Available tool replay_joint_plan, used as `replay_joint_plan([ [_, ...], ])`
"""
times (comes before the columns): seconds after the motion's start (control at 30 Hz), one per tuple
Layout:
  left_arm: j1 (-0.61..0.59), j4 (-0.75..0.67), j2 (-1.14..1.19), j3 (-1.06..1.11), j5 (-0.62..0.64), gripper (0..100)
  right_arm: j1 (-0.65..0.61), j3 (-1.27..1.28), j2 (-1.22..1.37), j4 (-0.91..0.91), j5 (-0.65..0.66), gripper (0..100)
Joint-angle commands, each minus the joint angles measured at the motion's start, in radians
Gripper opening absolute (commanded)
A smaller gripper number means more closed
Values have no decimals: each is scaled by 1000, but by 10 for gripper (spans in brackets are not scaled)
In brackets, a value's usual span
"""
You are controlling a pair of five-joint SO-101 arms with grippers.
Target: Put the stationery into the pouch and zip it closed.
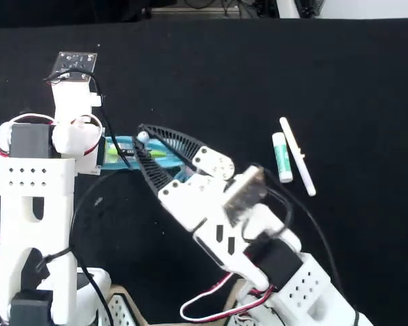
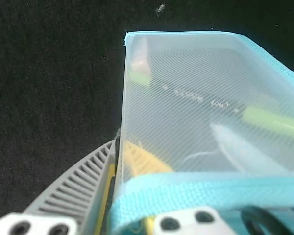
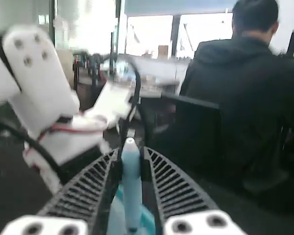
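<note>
Black table (image 1: 340, 75) under everything. Left arm (image 1: 34, 204) standing at the table's left side; right arm (image 1: 258, 238) slanting in from the near right and covering the pouch's right-hand part in the high view.

Translucent pouch (image 2: 196, 107) with teal edging between the two arms, long axis running across the table from one gripper to the other. Yellow-green and pale blue shapes showing through its wall.

Left gripper (image 2: 120, 145) clamped on the pouch's end by the teal band: grey ribbed finger (image 2: 78, 181) against one face, a yellow shape seen through the mesh on the other.

Right gripper (image 1: 141, 138) at the pouch, black ribbed fingers (image 3: 179, 188) nearly together, pinching a light blue pen (image 3: 131, 181). Pen's long axis upright, across the fingers, rounded tip pointing up.

Well to the right, apart from the pouch: glue stick (image 1: 281, 157) and thin white stick (image 1: 298, 165), just beside each other, long axes running roughly far to near.
</note>
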Motion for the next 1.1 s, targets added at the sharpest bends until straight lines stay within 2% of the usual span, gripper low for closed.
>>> replay_joint_plan([
  [0.0,10,3,8,8,-9,30,-41,-154,-19,276,-3,169],
  [0.1,10,3,8,8,-9,30,-55,-298,-19,450,-3,189],
  [0.23,10,3,8,8,-9,30,-25,-470,-19,548,-3,123],
  [0.4,10,5,8,8,-9,30,198,-585,-16,637,-3,32],
  [0.6,10,6,8,8,-9,30,528,-513,21,790,-3,99],
  [0.73,10,6,8,8,-9,30,704,-426,114,819,-3,119],
  [0.9,10,3,8,8,-9,30,815,-381,329,815,25,118],
  [1.07,10,3,8,8,-9,30,836,-437,613,819,48,118],
])
